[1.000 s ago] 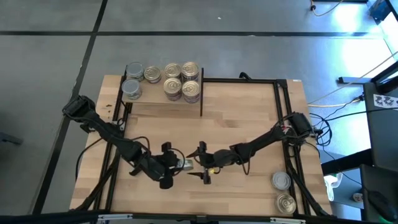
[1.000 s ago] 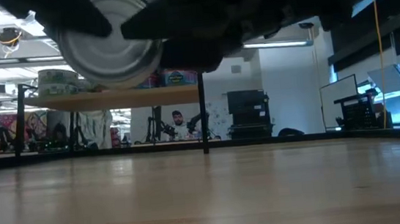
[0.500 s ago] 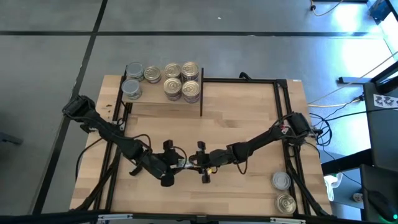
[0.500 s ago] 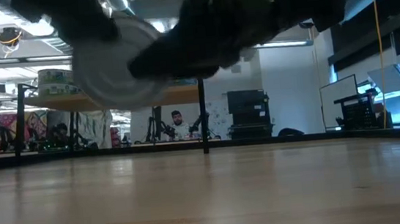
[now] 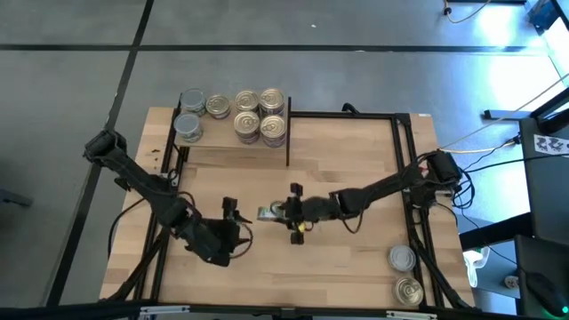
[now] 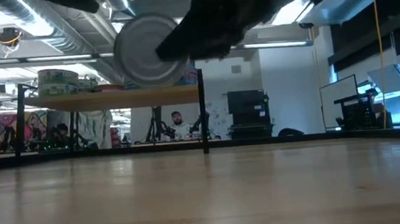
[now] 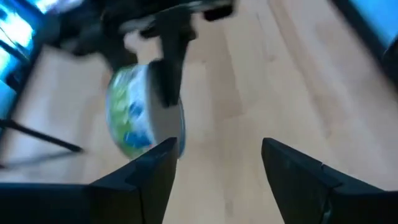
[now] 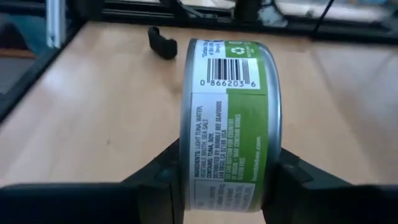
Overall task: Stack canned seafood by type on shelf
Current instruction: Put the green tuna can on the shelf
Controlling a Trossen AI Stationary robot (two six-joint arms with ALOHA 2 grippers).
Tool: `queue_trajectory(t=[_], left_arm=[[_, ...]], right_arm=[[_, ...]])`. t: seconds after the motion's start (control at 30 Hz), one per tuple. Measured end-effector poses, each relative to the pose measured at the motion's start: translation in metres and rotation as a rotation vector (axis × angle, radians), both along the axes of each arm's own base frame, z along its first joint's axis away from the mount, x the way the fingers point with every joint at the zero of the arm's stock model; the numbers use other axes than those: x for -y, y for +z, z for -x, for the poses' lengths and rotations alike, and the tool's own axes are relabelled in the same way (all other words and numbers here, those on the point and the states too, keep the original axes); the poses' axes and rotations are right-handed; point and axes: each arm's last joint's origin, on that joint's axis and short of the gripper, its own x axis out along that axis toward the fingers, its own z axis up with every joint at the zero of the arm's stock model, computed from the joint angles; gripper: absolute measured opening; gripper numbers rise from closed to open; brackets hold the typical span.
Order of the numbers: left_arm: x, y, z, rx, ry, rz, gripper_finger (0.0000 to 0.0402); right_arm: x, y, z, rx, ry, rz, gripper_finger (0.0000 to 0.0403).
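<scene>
A green-labelled tin of canned seafood point(image 8: 230, 124) hangs above the middle of the table point(image 5: 356, 258), with my right gripper point(image 5: 283, 213) shut on it. In the low view its silver end point(image 6: 146, 51) faces the near edge. My left gripper point(image 7: 217, 162) stands open just left of the tin, with nothing between its fingers. Several tins, gold-topped and silver-topped point(image 5: 260, 116), stand stacked on the shelf point(image 5: 231, 153) at the far left. My right gripper pinches the tin between its two fingers, one finger point(image 8: 158, 171) on each flat end. The fingers come from the table's right, slanting a little downward. The tin is lifted clear of the table on its edge, its barcode side point(image 8: 229, 68) up.
A silver-topped tin point(image 5: 403, 259) and a gold-topped one point(image 5: 408, 290) stand at the near right corner. The shelf's black upright point(image 6: 202, 112) rises at the far middle. Bare wood lies between the arms and the shelf.
My right gripper has shut on the tin and carried it up and toward the far edge. My left gripper has opened, let the tin go, and drawn back toward the table's left while rising and rolling.
</scene>
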Motion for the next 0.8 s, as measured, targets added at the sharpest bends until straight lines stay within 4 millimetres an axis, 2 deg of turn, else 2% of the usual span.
queue_trajectory(t=[0.23, 0.33, 0.53, 0.8], left_arm=[[0.014, -0.017, -0.001, -0.050, -0.171, -0.430, 0.0232], [0.016, -0.022, -0.003, -0.092, -0.287, -0.647, 0.0232], [0.016, -0.032, -0.012, -0.202, -0.476, -1.041, 0.0233], [0.017, -0.045, -0.031, -0.286, -0.574, -1.330, 0.0233]], right_arm=[[0.058, -0.007, -0.008, -0.051, 0.069, -0.398, 0.0141], [0.072, -0.007, -0.009, -0.083, 0.119, -0.563, 0.0141], [0.074, -0.005, -0.009, -0.143, 0.212, -0.764, 0.0141], [0.072, -0.002, -0.008, -0.188, 0.268, -0.890, 0.0141]])
